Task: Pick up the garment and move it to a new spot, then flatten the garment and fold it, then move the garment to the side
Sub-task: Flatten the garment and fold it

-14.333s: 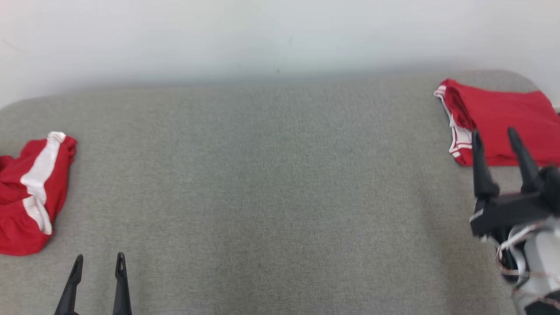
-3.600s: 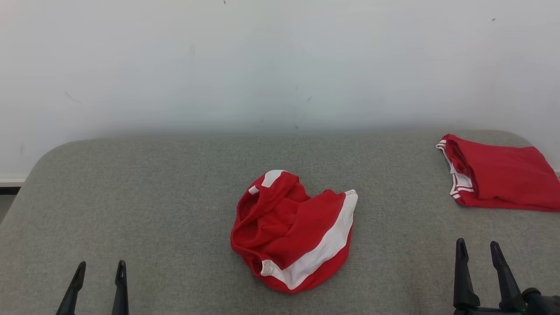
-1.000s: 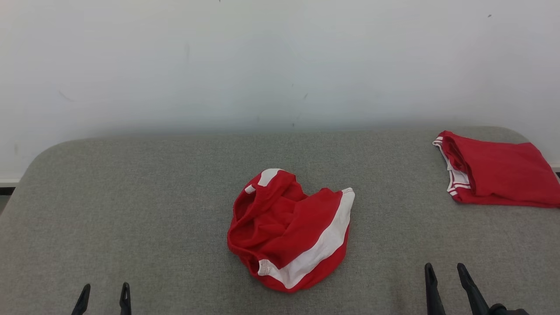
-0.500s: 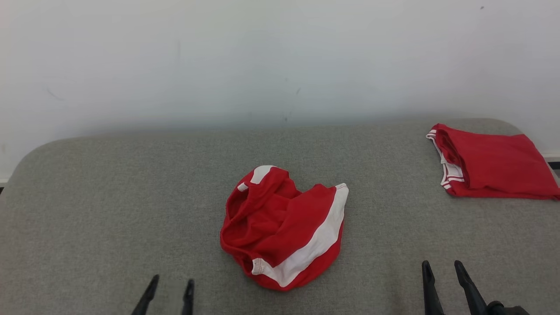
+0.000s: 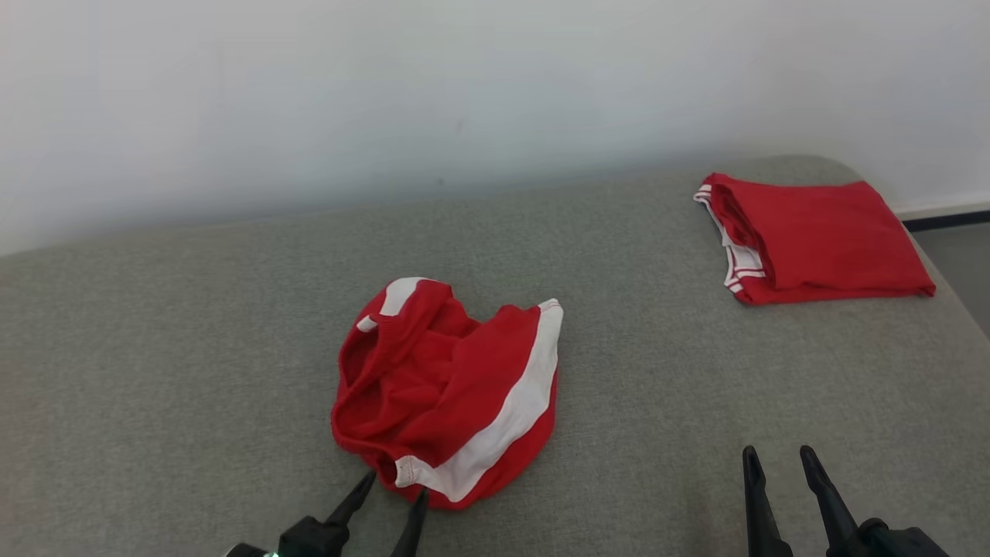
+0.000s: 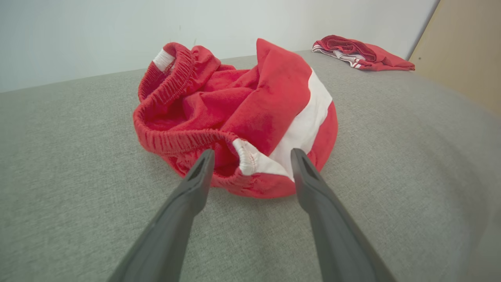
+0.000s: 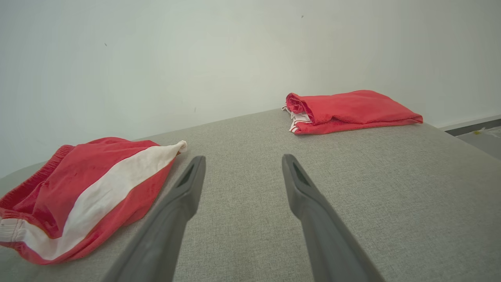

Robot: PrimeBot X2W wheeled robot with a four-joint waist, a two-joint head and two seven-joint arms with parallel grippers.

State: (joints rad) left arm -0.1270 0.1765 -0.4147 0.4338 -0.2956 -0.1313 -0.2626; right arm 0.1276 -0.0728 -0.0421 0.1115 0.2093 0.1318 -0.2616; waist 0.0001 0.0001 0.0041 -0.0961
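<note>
Surface: grey fabric pad (image 5: 193, 325) with rounded corners, set against a plain white wall (image 5: 309, 93).
Task item: red shorts (image 5: 441, 394) with a broad white stripe lie crumpled near the middle of the pad. The bunched elastic waistband is on their left side.
Far right corner: a second red garment (image 5: 820, 236), folded flat with white trim along its left edge, lies well apart from the shorts.
Left side: left claw (image 5: 395, 483) is released, fingers spread, low at the near edge of the shorts. In the left wrist view the white-stitched hem corner lies between the two tips. Whether they touch the cloth cannot be told.
Right side: right claw (image 5: 777, 450) is released and empty, fingers spread, over bare pad near the front right, well apart from both garments.
Beyond the pad: dark skirting (image 5: 947, 219) runs along the foot of the wall at the right.
</note>
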